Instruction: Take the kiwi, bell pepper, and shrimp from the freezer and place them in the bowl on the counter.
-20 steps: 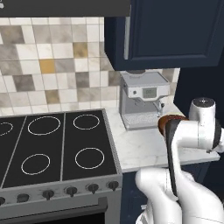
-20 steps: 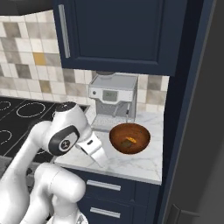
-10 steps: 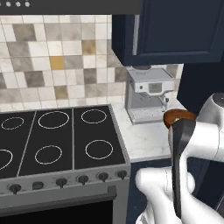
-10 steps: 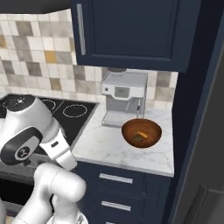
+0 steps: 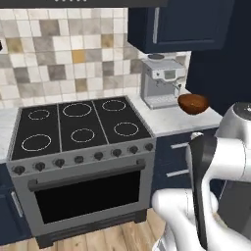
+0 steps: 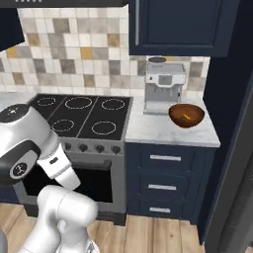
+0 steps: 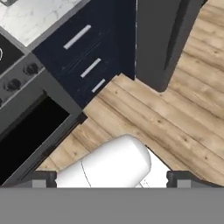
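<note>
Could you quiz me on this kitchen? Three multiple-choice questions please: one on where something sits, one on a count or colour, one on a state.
1. Where does the bowl sit?
A. on the stovetop
B. on the counter, beside the coffee machine
C. on the wooden floor

2. How many ring burners are on the stovetop?
A. four
B. five
C. six

3. What is the state of the bowl's inside?
A. holds a small orange bit
B. filled to the rim
C. covered by a lid

Answers: 1 B, the right base view shows it on the white marble next to the machine. 2 C, six white rings show in the left base view. 3 A, an orange sliver lies in its hollow.
</note>
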